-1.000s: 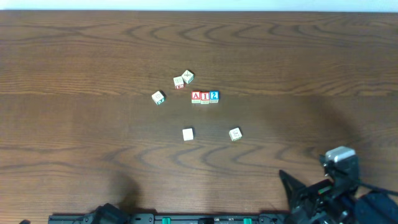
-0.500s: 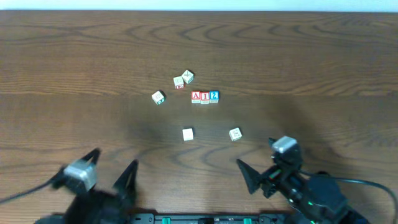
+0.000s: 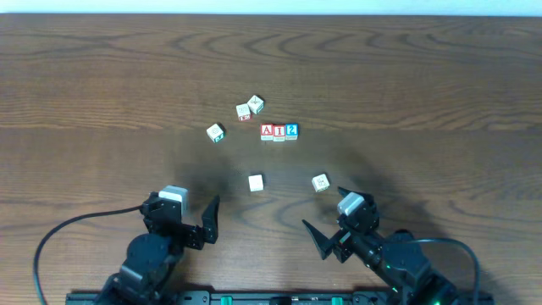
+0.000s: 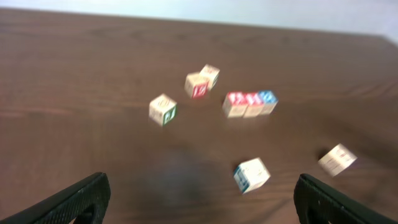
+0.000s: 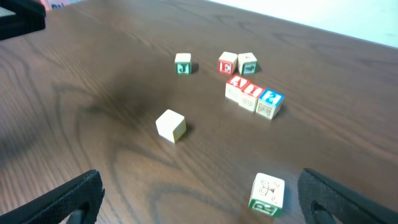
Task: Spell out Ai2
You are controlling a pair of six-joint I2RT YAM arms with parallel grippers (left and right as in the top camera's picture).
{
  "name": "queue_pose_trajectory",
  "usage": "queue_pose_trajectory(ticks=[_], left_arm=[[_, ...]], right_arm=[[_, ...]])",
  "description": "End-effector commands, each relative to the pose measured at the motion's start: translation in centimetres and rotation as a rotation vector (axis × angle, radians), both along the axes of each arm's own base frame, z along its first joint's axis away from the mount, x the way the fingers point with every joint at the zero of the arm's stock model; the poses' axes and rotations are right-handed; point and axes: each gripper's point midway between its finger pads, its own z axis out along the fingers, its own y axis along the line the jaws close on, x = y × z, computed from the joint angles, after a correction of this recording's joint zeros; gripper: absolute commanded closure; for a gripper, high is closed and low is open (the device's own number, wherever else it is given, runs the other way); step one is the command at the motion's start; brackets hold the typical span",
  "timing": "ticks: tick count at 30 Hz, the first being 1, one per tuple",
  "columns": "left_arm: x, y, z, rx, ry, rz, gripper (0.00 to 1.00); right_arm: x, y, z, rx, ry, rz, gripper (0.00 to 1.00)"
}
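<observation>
Starting overhead, the lettered row [image 3: 279, 130] is seen near the middle of the table [image 3: 102, 76], its three blocks touching and reading A, I, 2; loose blocks [image 3: 256, 182] are scattered around it; the left gripper [image 3: 181, 222] and right gripper [image 3: 340, 222] are held near the front edge, jaws spread wide, nothing gripped. From the left wrist, the left fingertips [image 4: 84, 196] are shown well apart, the row blurred beyond; from the right wrist, the right fingertips [image 5: 74, 199] are likewise parted, the row lying far ahead.
</observation>
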Motion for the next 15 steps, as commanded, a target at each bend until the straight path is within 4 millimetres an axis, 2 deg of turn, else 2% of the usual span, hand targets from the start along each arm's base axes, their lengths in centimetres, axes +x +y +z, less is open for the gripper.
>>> queue_pose_trajectory(ticks=[1, 5, 7, 10, 15], left_arm=[[0.3, 0.8, -0.9, 0.044, -0.002, 0.037, 0.05], [0.4, 0.9, -2.5, 0.063, 0.020, 0.047, 0.05], [0.8, 0.7, -3.5, 0.055, 0.008, 0.048, 0.05], [1.7, 0.4, -3.5, 0.025, -0.050, 0.058, 0.05], [2.5, 2.8, -3.3, 0.058, -0.093, 0.202, 0.05]], right_arm=[[0.1, 0.1, 0.0, 0.024, -0.013, -0.005, 0.01], [0.2, 0.2, -1.6, 0.078, 0.039, -0.030, 0.01], [0.9, -0.4, -2.4, 0.109, 0.033, -0.084, 0.01], [2.0, -1.9, -3.1, 0.091, 0.034, -0.192, 0.01], [2.7, -3.1, -3.9, 0.084, 0.067, -0.275, 0.01]])
